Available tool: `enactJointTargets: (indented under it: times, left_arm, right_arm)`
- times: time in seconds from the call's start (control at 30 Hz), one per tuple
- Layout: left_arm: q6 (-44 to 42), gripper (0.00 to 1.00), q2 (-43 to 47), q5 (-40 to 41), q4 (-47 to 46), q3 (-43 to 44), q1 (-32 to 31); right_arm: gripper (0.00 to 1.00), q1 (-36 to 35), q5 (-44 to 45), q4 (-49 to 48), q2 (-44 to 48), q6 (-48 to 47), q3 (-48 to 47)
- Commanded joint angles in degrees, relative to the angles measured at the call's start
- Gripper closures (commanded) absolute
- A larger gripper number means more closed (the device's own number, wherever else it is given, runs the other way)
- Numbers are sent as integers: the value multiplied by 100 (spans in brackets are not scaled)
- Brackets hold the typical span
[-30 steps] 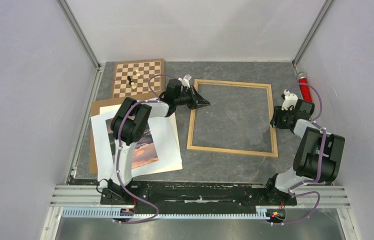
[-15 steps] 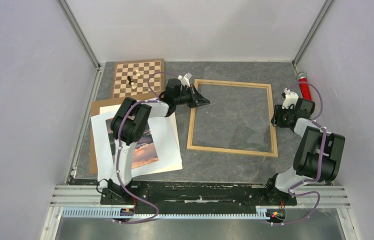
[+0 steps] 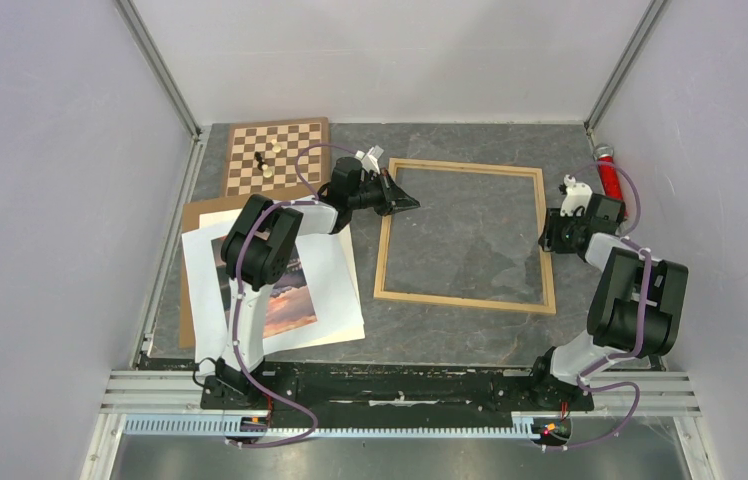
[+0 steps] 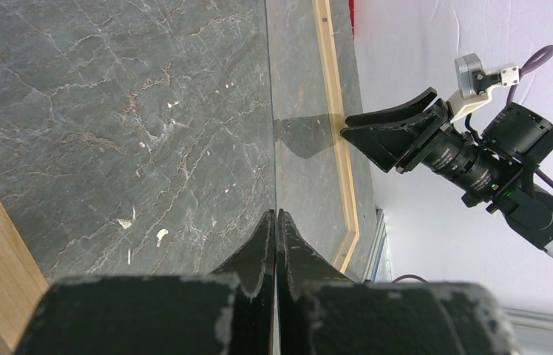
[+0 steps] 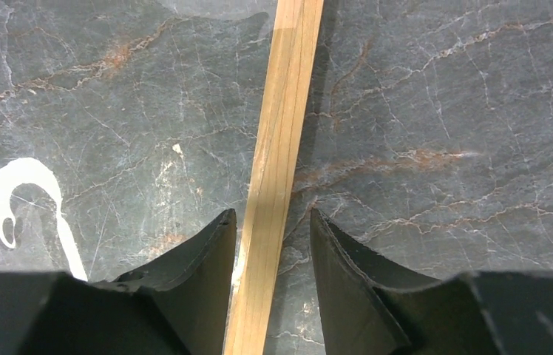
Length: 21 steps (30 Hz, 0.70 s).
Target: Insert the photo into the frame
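The frame (image 3: 465, 168), light wood, lies flat on the dark stone table. My left gripper (image 3: 412, 205) is over its left part; in the left wrist view its fingers (image 4: 274, 214) are shut on the edge of a thin clear pane that runs across the frame's opening. My right gripper (image 3: 548, 238) is open and straddles the frame's right rail (image 5: 281, 133), one finger on each side (image 5: 272, 214). It also shows in the left wrist view (image 4: 355, 133). The photo (image 3: 290, 300) lies at the left on white sheets, partly hidden by my left arm.
A chessboard (image 3: 275, 155) with a few pieces (image 3: 264, 165) sits at the back left. A brown backing board (image 3: 190, 215) lies under the white sheets (image 3: 335, 290). A red cylinder (image 3: 610, 172) lies by the right wall. A white reflection shows in the clear pane.
My right gripper has shifted slightly farther along the frame's right rail. My left gripper has barely moved and stays shut.
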State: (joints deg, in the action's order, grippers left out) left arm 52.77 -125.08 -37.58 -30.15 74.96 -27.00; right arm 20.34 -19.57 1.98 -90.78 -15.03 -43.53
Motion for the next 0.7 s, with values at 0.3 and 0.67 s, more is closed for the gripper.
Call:
enactJointTargets:
  times: [0.3,0.67]
  left_arm:
    - [-261,98,177,91,-298,106,11]
    - [-318,98,140,120,-204,220,19]
  right_arm:
    - [56,-83,102,-312,-95,-9,-279]
    - [56,-109,150,-295,-133,-26,-332]
